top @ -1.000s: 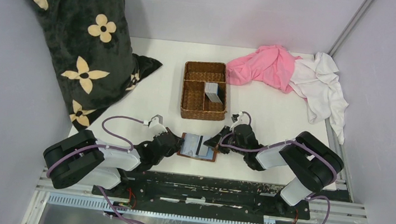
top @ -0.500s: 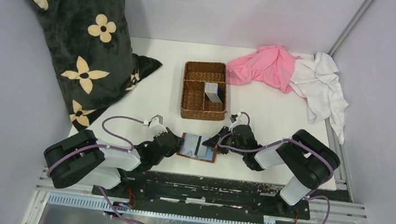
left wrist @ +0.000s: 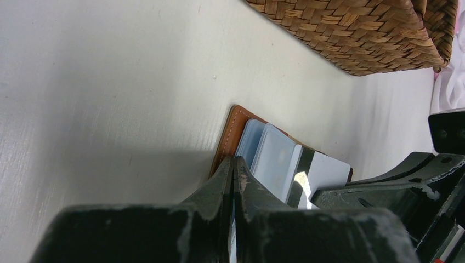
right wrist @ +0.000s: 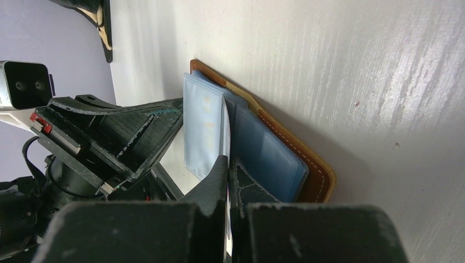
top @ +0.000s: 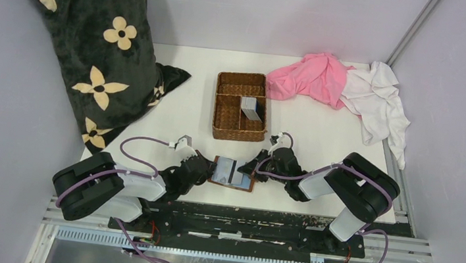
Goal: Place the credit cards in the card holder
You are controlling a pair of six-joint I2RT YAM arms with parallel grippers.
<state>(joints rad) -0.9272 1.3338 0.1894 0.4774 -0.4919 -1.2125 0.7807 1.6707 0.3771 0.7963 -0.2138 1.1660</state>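
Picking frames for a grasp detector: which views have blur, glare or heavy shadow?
Top external: sharp, evenly lit, soft shadows. Left wrist: left gripper blurred, a shadow falls on the table beside the card holder, a glare spot on the striped card. Right wrist: right gripper blurred, streaky sheen across the table.

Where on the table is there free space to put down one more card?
Bare table lies between the basket and the white cloth, and between the basket and the floral blanket. It is crowded at the card holder, flanked by the left tool and right tool.
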